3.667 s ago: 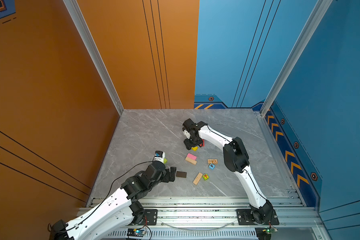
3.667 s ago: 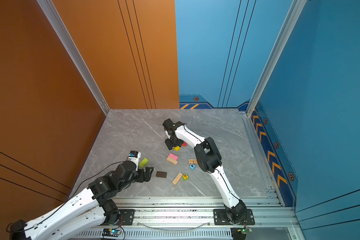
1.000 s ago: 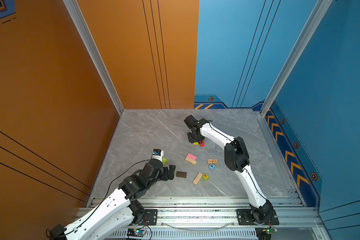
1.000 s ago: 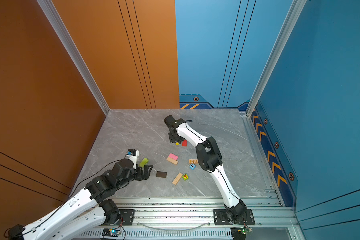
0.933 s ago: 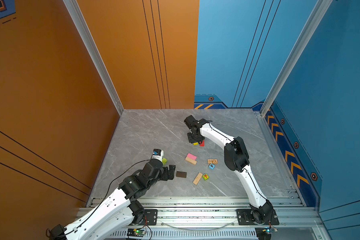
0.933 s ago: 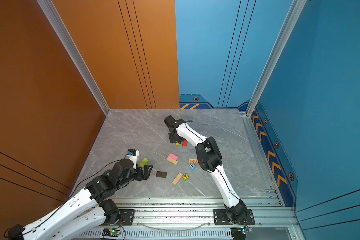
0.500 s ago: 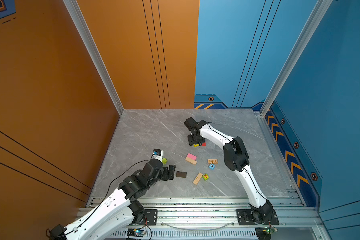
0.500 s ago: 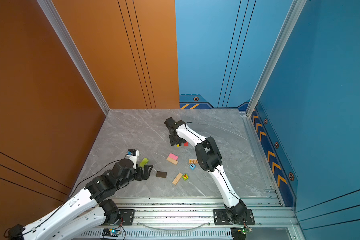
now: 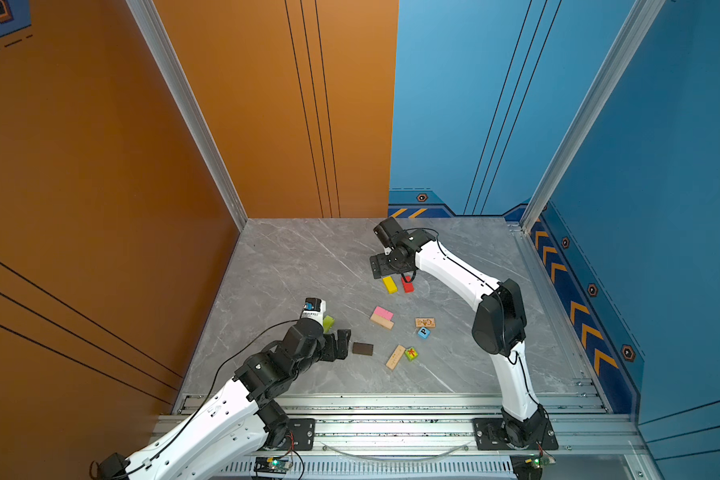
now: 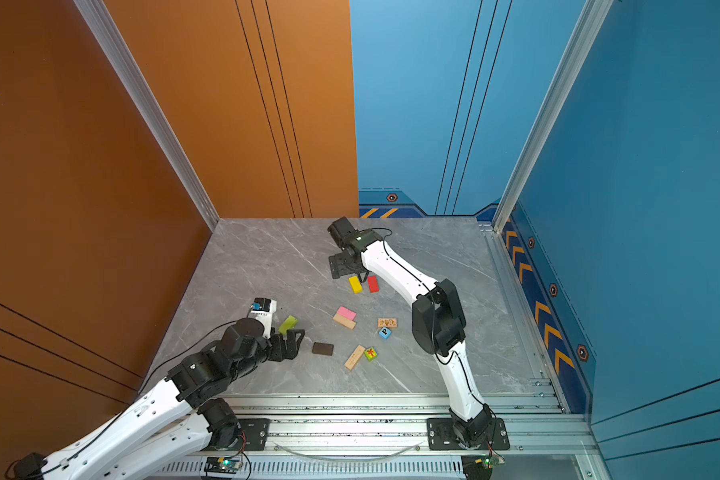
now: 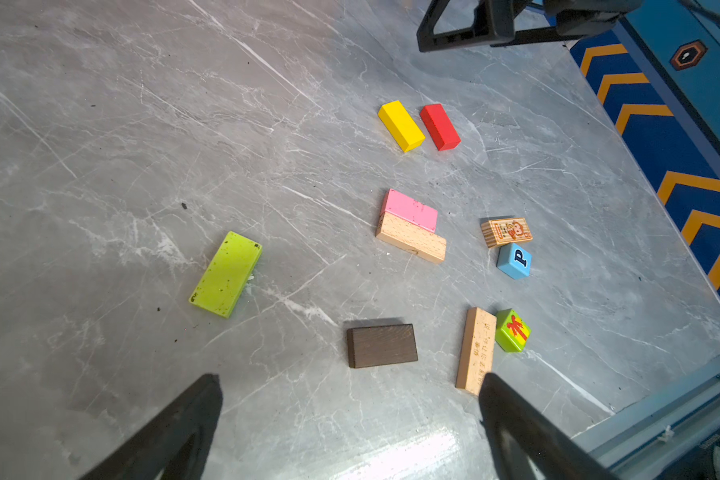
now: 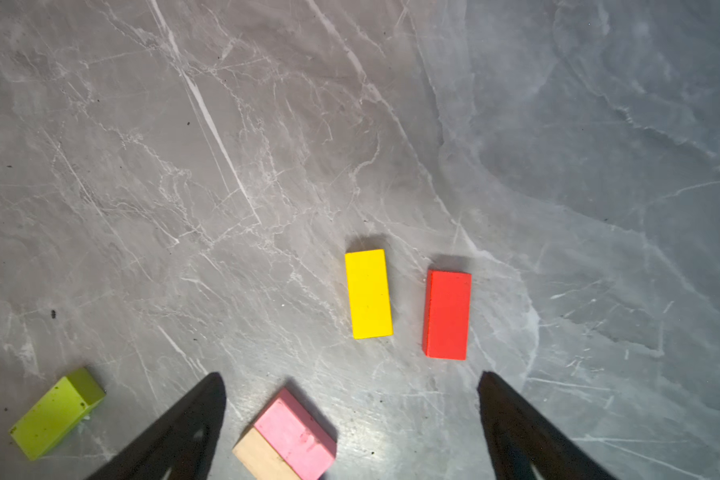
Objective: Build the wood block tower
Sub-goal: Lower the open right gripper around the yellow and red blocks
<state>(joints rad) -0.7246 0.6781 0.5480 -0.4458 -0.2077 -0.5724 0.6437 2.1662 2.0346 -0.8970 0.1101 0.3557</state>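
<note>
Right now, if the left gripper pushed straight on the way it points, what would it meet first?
Probably the brown block, which lies just ahead of the open left gripper. How high the gripper hangs is unclear, so it might pass over.

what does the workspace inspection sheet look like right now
surface: grey marble table, dust specks
job's things: yellow block beside red block, apart; pink block touching tan block; lime block, dark brown block, blue P cube, green cube, printed block, long tan block scattered
clutter: nothing seen
tools: left tool open, empty; right tool open, empty, near yellow and red
cables: left arm cable, right arm cable
surroundings: orange wall, blue wall, metal rail
</note>
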